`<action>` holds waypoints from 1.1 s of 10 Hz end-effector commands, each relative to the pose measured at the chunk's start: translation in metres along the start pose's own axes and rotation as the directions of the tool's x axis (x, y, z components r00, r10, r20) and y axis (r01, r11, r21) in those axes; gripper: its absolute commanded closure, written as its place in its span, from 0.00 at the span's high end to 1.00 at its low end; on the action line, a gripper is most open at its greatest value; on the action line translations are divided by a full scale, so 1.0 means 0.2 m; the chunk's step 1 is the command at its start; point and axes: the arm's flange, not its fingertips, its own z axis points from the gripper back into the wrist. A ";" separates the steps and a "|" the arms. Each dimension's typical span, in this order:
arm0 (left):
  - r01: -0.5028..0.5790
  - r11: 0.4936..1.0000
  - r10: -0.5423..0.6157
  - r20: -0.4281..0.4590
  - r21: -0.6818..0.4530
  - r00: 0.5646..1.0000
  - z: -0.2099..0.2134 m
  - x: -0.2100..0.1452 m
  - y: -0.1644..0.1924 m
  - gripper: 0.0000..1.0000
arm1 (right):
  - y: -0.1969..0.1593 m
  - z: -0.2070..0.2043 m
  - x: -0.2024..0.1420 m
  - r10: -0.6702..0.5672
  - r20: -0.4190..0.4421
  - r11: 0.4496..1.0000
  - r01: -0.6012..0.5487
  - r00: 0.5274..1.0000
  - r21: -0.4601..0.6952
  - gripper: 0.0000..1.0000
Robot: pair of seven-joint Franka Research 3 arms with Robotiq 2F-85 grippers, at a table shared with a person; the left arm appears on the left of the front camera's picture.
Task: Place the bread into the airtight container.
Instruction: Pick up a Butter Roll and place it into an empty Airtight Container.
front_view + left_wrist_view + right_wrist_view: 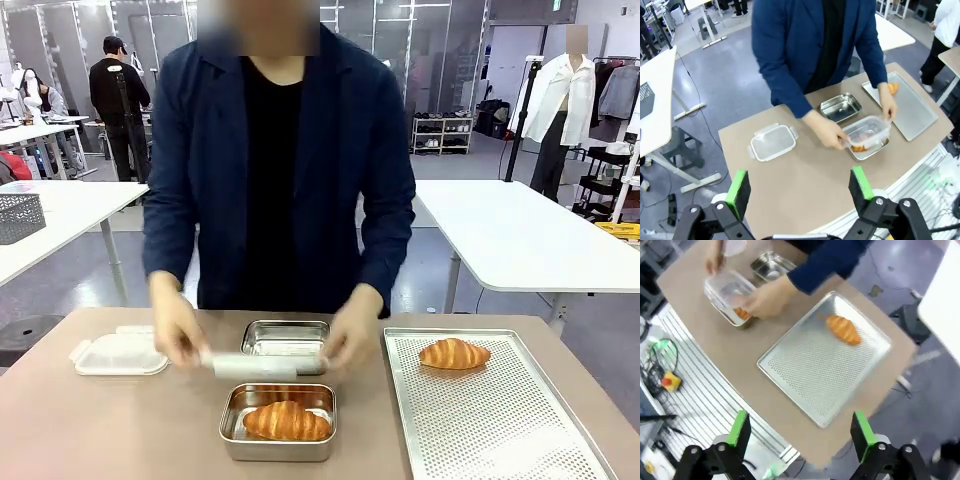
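Lid (262,365) edge-on from front, broad clear face from left wrist

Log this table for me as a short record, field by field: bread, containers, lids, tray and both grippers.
near container: holds boxed croissant
far container: empty
held lid: person holds it with both hands over the near container
spare lid: flat on the table, robot's left
tray: tray croissant at its far end
left gripper: fingers open, high above the table, holding nothing
right gripper: fingers open, high above the tray, holding nothing
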 end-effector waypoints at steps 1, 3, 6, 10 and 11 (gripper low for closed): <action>0.003 1.000 -0.003 -0.001 -0.003 1.000 0.00 0.00 0.00 1.00 | -0.27 -0.52 0.09 0.165 0.066 0.950 -0.176 0.984 0.259 1.00; 0.003 1.000 -0.003 -0.001 -0.003 1.000 0.00 0.00 0.00 1.00 | -0.24 -0.73 0.14 0.250 -0.005 0.936 -0.240 0.968 0.259 1.00; 0.003 1.000 -0.003 -0.001 -0.003 1.000 0.00 0.00 0.00 1.00 | -0.61 -0.53 -0.19 0.015 0.084 0.990 -0.026 0.996 0.141 1.00; 0.003 1.000 -0.003 -0.001 -0.003 1.000 0.00 0.00 0.00 1.00 | -0.84 -0.11 -1.18 -0.307 0.444 0.948 0.313 0.841 0.062 1.00; 0.003 1.000 -0.003 -0.001 -0.003 1.000 0.00 0.00 0.00 1.00 | -0.80 -0.08 -1.36 -0.314 0.524 0.940 0.336 0.792 0.057 1.00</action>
